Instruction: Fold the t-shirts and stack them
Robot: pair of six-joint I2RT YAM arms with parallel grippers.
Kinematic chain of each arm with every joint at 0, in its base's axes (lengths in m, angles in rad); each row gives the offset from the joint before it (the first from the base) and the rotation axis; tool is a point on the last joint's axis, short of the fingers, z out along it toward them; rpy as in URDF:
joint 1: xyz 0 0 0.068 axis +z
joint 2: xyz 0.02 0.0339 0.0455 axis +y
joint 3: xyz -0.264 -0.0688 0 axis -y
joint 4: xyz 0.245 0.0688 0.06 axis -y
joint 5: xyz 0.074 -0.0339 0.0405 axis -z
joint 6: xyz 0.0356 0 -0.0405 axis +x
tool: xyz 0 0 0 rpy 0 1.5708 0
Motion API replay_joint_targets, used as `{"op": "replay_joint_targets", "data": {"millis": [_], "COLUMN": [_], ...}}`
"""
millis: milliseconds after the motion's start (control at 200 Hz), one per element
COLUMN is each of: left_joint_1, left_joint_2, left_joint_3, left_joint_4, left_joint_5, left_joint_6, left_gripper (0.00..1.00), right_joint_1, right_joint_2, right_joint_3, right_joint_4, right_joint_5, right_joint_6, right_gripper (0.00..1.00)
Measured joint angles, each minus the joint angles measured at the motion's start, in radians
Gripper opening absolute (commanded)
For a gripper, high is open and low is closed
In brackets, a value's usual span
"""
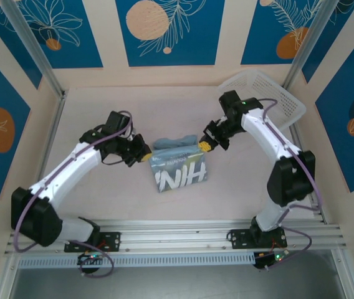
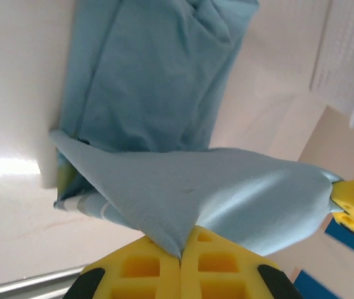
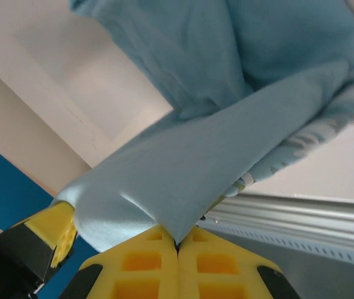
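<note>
T-shirt [image 1: 178, 169] is laid on the desk [image 1: 102, 112], centre, lettering up. One fold is held taut above it: left hand [image 1: 144, 155] is clamped on its left corner, right hand [image 1: 206, 145] on its right corner.

We see bare desk [image 1: 96, 118] on the far side of the left arm [image 1: 71, 165], wide open for a pass. The far strip beyond the t-shirt [image 1: 178, 167] is bare too, up to the back wall. Near side: a free band of desk between shirt and metal rail [image 1: 177, 237]. Blockers: the white basket [image 1: 265, 94] fills the far right corner and the right arm [image 1: 270, 140] slants just in front of it, so that corner is tight. Left hand [image 1: 144, 153] and right hand [image 1: 206, 144] both pinch the shirt's edge with cloth strung between them, so there's no way through that gap. Walls close three sides.
</note>
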Motion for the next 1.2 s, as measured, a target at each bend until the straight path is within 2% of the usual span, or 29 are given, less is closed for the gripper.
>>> {"op": "replay_joint_targets", "data": {"millis": [130, 160, 205, 275, 305, 350, 450, 550, 625, 700, 780, 855, 955, 1050, 1200], "left_joint_1": [0.066, 0.076, 0.088, 0.105, 0.113, 0.126, 0.148, 0.149, 0.129, 0.083, 0.011, -0.05, -0.096, -0.094, -0.089], "left_joint_2": [0.188, 0.241, 0.325, 0.45, 0.497, 0.545, 0.56, 0.497, 0.394, 0.289, 0.214, 0.2, 0.202, 0.206, 0.246], "left_joint_3": [0.102, 0.133, 0.19, 0.269, 0.294, 0.314, 0.316, 0.308, 0.256, 0.182, 0.109, 0.063, 0.008, -0.021, -0.011], "left_joint_4": [0.021, 0.024, 0.031, 0.041, 0.049, 0.056, 0.06, 0.063, 0.077, 0.09, 0.115, 0.135, 0.144, 0.14, 0.122], "left_joint_5": [0.014, 0.017, 0.025, 0.027, 0.026, 0.014, -0.024, -0.053, -0.06, -0.06, -0.055, -0.055, -0.069, -0.086, -0.1], "left_joint_6": [0.046, 0.061, 0.077, 0.109, 0.123, 0.137, 0.151, 0.154, 0.138, 0.111, 0.056, 0.003, -0.054, -0.093, -0.109], "left_gripper": [0.0, 0.02, 0.15, 0.52, 0.58, 0.61, 0.62, 0.56, 0.48, 0.36, 0.34, 0.34, 0.37, 0.44, 0.5], "right_joint_1": [-0.014, -0.016, -0.021, -0.027, -0.029, -0.03, -0.035, -0.035, -0.033, -0.028, -0.016, 0.001, 0.02, 0.027, 0.029], "right_joint_2": [0.188, 0.235, 0.307, 0.429, 0.472, 0.529, 0.58, 0.53, 0.403, 0.241, 0.089, 0.014, 0.035, 0.097, 0.237], "right_joint_3": [0.139, 0.175, 0.237, 0.346, 0.389, 0.45, 0.52, 0.486, 0.335, 0.137, -0.057, -0.183, -0.236, -0.238, -0.132], "right_joint_4": [0.038, 0.044, 0.06, 0.085, 0.09, 0.094, 0.089, 0.1, 0.149, 0.206, 0.286, 0.351, 0.4, 0.435, 0.402], "right_joint_5": [0.013, 0.019, 0.029, 0.051, 0.063, 0.085, 0.138, 0.186, 0.209, 0.209, 0.183, 0.161, 0.159, 0.166, 0.214], "right_joint_6": [-0.008, -0.013, -0.019, -0.046, -0.057, -0.068, -0.103, -0.129, -0.142, -0.142, -0.14, -0.137, -0.146, -0.174, -0.239], "right_gripper": [0.0, 0.08, 0.24, 0.45, 0.51, 0.56, 0.59, 0.52, 0.46, 0.3, 0.27, 0.31, 0.4, 0.48, 0.52]}}
